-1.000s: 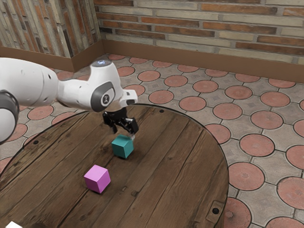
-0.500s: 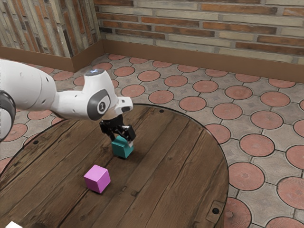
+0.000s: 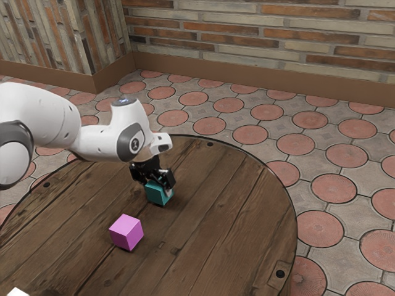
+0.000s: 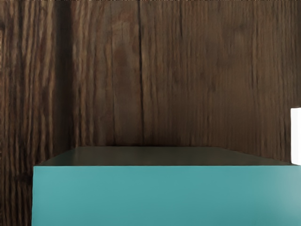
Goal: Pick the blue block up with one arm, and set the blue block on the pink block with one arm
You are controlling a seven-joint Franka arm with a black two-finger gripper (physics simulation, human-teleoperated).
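The blue block [image 3: 160, 197], teal in colour, rests on the round wooden table [image 3: 228, 203] near its middle. My gripper [image 3: 155, 183] has come down over it, fingers apart and straddling the block's upper part, open. In the wrist view the blue block [image 4: 164, 193] looms large just under my hand, with wood grain beyond it. The pink block [image 3: 126, 232] sits on the table nearer the front edge, toward the exterior view's left of the blue block and apart from it.
A small white object [image 3: 15, 291] lies at the table's front left edge; a white sliver [image 4: 296, 136] also shows beside the block. The table rim [image 3: 290, 246] drops off on the exterior view's right. Tiled floor and brick walls surround the table.
My hand has descended from just above the blue block until its fingers flank it. Both blocks stay where they were.
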